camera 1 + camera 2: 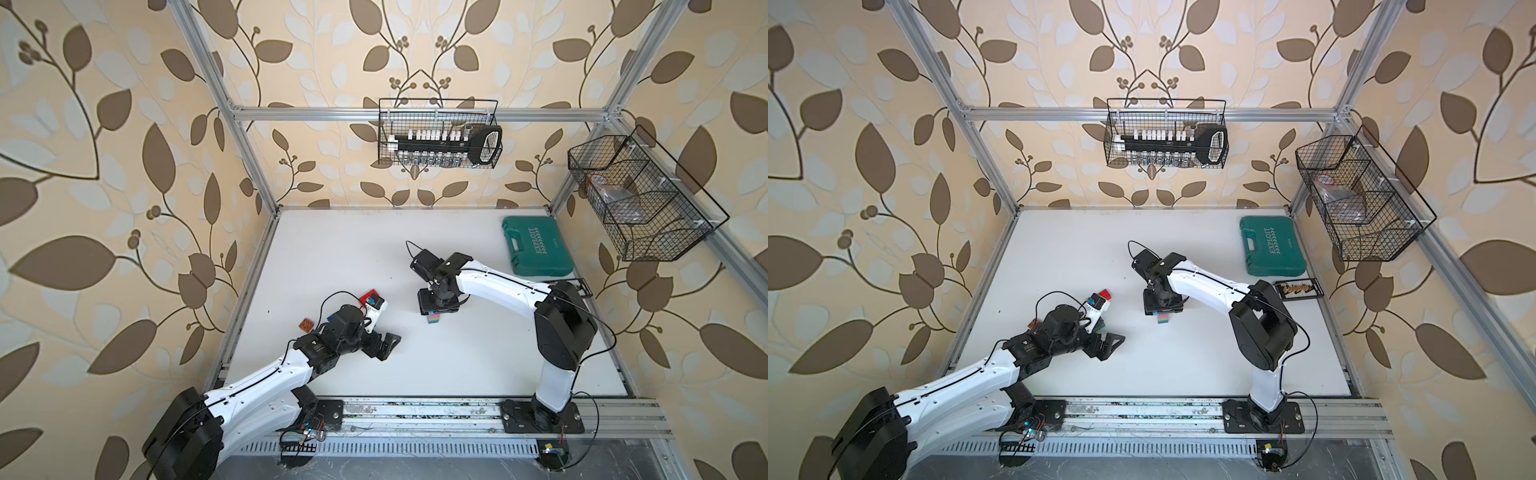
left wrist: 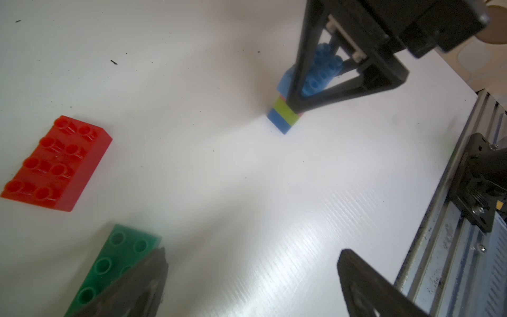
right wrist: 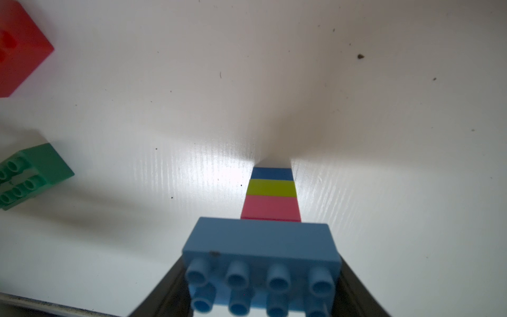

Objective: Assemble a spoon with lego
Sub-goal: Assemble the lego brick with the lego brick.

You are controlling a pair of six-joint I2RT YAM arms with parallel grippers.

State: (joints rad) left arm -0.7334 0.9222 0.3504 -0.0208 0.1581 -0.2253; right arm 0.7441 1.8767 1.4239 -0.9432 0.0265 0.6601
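right claw (image 3: 262,288) clamps the studded plastic spoon (image 3: 270,189); left claw (image 2: 252,255) gapes wide over ribbed white table (image 2: 219,164), leafy wallpaper (image 1: 124,166).

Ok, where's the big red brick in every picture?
In a top view: the red brick peeks out beside the wrist of the left arm.
In a top view: same place, clearer.
Left wrist: lying flat near the green brick.
Right wrist: cut by the frame edge, beyond the green brick.
Shared landmark: the upright blue-lime-pink striped stack.
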